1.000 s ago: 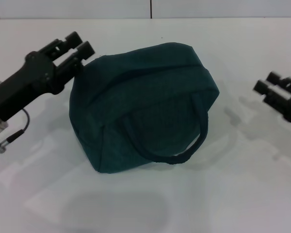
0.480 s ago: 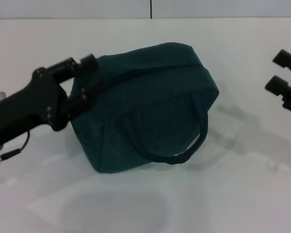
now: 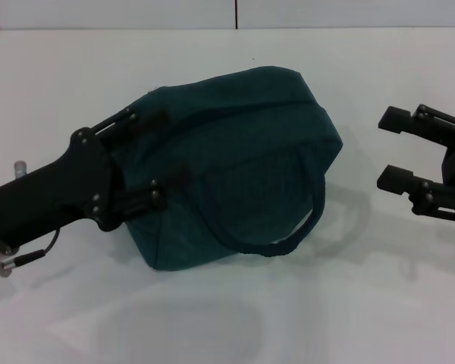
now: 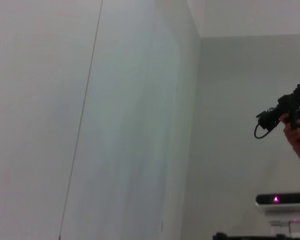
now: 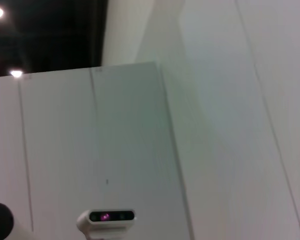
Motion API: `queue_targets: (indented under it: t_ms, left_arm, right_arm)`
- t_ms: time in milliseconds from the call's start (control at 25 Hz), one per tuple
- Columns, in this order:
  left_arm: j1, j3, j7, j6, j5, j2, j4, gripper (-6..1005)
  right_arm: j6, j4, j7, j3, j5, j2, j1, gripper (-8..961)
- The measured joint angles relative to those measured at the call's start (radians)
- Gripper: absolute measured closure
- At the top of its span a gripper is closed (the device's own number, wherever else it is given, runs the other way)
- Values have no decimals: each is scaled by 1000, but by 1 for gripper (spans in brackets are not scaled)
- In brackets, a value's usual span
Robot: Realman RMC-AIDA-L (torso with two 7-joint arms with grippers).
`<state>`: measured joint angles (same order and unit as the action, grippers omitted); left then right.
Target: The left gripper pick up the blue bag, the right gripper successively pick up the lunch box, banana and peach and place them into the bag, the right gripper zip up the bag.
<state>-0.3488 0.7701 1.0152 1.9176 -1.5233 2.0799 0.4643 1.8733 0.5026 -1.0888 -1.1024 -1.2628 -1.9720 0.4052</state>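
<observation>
The blue bag [image 3: 235, 163] lies slumped on its side in the middle of the white table [image 3: 349, 303], one looped handle [image 3: 288, 227] draped over its near face. The left gripper [image 3: 155, 155] reaches in from the near left, its arm angled up toward the bag, fingers spread wide over the bag's left end and not closed on the fabric. The right gripper [image 3: 390, 148] hovers to the right, apart from the bag, fingers parted and empty. The bag's dark teal cloth looks soft and creased.
</observation>
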Motion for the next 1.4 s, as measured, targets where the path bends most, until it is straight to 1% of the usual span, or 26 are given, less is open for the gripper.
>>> queue_targets:
  t_ms: [120,320,480,880,1040,1160,1280,1400]
  left_arm:
    - [4,1,-4,0,0,1,0,269]
    - [6,2,-4,-1,-1,0,-2,177]
    - [8,1,-4,-2,-2,0,-3,182]
    - [8,-1,-4,-2,-3,0,-3,183]
    - [8,3,-1,-2,-7,0,-1,183]
    - [4,5,17,3,-31,-4,8,183]
    - [-3,11,83,8,-66,-13,47,183]
    - [2,17,167,9,-104,-13,127,183]
  right_arm:
    - [0,32,-27,2,-1,1,3,190]
    - [-5,51,-56,5,-2,10,18,192]
    - [-9,52,-73,6,-2,16,23,193]
    - [-20,51,-77,0,-13,16,24,194]
    - [-20,53,-81,2,-50,17,30,194]
    - [-19,64,-115,5,-103,23,43,194]
    - [-13,110,-173,6,-156,34,50,194]
    - [-10,175,-224,9,-179,37,43,194]
